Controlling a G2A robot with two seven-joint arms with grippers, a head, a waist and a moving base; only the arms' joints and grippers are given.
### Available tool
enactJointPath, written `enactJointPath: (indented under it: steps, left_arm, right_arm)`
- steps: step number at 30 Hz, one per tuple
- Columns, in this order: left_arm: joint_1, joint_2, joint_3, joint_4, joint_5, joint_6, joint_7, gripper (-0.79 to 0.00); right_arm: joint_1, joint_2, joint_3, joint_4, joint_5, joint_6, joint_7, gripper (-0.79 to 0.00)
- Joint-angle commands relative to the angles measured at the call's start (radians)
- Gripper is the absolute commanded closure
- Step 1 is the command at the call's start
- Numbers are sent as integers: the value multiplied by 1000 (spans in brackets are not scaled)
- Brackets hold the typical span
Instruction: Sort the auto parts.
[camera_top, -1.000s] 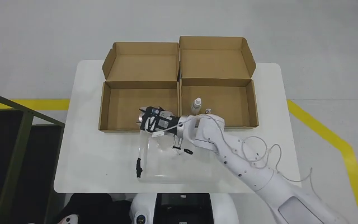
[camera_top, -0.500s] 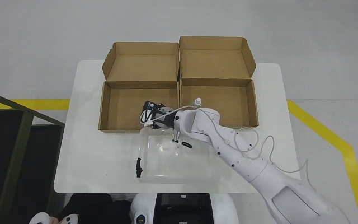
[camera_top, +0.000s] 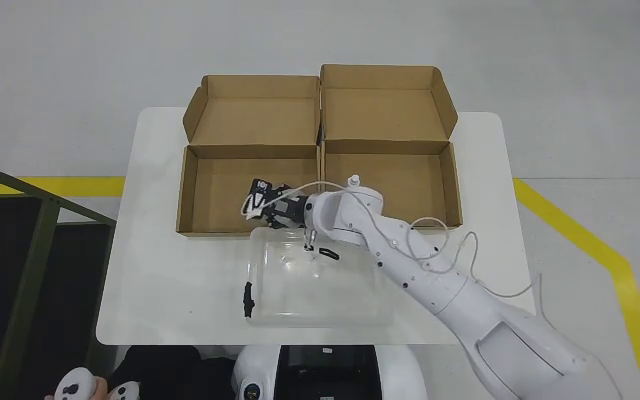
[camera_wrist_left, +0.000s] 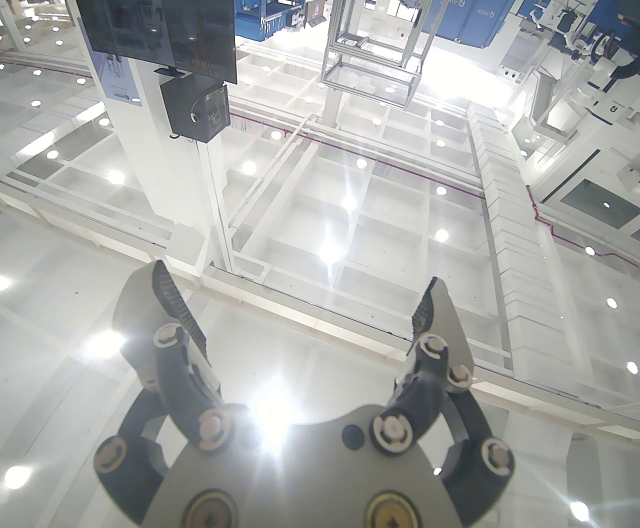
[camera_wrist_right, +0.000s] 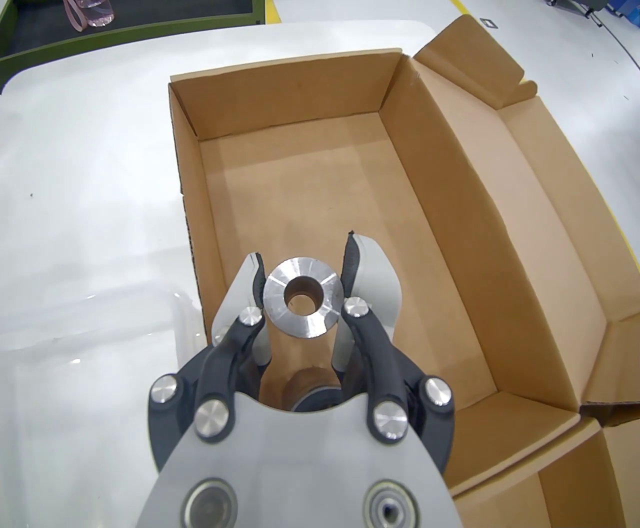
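Right arm stretched across table (camera_top: 160, 260), right gripper (camera_wrist_right: 305, 250) clenched on metal ring (camera_wrist_right: 310, 324) and held over left cardboard box (camera_wrist_right: 450, 200), near its front wall. Left gripper (camera_wrist_left: 297, 274) points at ceiling, fingers spread, grasping nothing. Right cardboard box (camera_top: 420, 195) holds small white part (camera_top: 351, 181). Clear tray (camera_top: 340, 295) just before boxes, black part (camera_top: 247, 299) at its left edge.

I'm working in an industrial hall or robotics lab: yellow floor line (camera_top: 590, 243), high grid ceiling (camera_wrist_left: 350, 210) with spotlights, hanging monitor (camera_wrist_left: 155, 30), aluminium frame (camera_wrist_left: 370, 70), cardboard boxes (camera_top: 250, 190) on a white table (camera_top: 150, 250).
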Motion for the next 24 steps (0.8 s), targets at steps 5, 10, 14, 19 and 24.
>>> enactJointPath:
  steps: [5, 10, 14, 19, 24]
  left_arm:
    - [0, 0, 0, 0, 0, 0, 0, -785]
    - [0, 0, 0, 0, 0, 0, 0, -785]
    - [0, 0, 0, 0, 0, 0, 0, -785]
    - [0, 0, 0, 0, 0, 0, 0, -785]
    - [0, 0, 0, 0, 0, 0, 0, -785]
  right_arm:
    - [17, -20, -12, 34, -1, -4, 13, 0]
    - [28, -34, -18, 57, -5, -9, 21, -49]
    - [33, -43, -19, 73, -9, -14, 24, -203]
    - [40, -52, -16, 90, -14, -18, 27, -237]
    - [47, -60, -10, 107, -20, -25, 29, -249]
